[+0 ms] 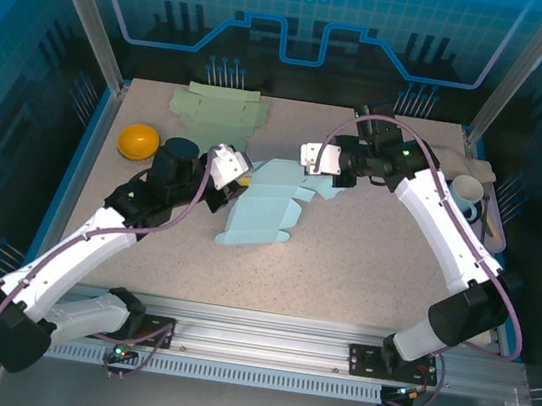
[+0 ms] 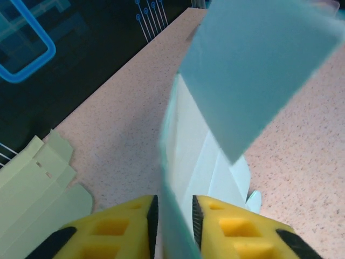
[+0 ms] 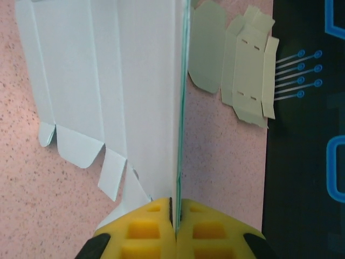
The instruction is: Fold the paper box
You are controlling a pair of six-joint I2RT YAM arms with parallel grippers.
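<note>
Blue box sheet (image 1: 265, 207): we find it at the middle of the table (image 1: 363, 266). Its lower panels hang above the surface and its upper part is raised between the two grippers.
Fold state: in the left wrist view one panel stands up along a crease. In the right wrist view the small tabs hang free. We see no closed walls and no tucked flaps.
Left gripper (image 1: 237, 180): at about 9 o'clock of the sheet, its yellow fingers (image 2: 135, 216) parted around an edge with the paper between them.
Right gripper (image 1: 310, 158): at about 1 o'clock, jaws pressed together, pinching a thin edge of the sheet.
Progress: we judge it early. The sheet is gripped and partly bent, but raising the walls, tucking the tabs and closing all remain.
Green sheet (image 1: 218, 112): flat at 11 o'clock, apart from the blue one.
Orange bowl (image 1: 139, 140): at 9 o'clock, beyond the left gripper.
White cup (image 1: 467, 193): at 3 o'clock, near the table edge.
</note>
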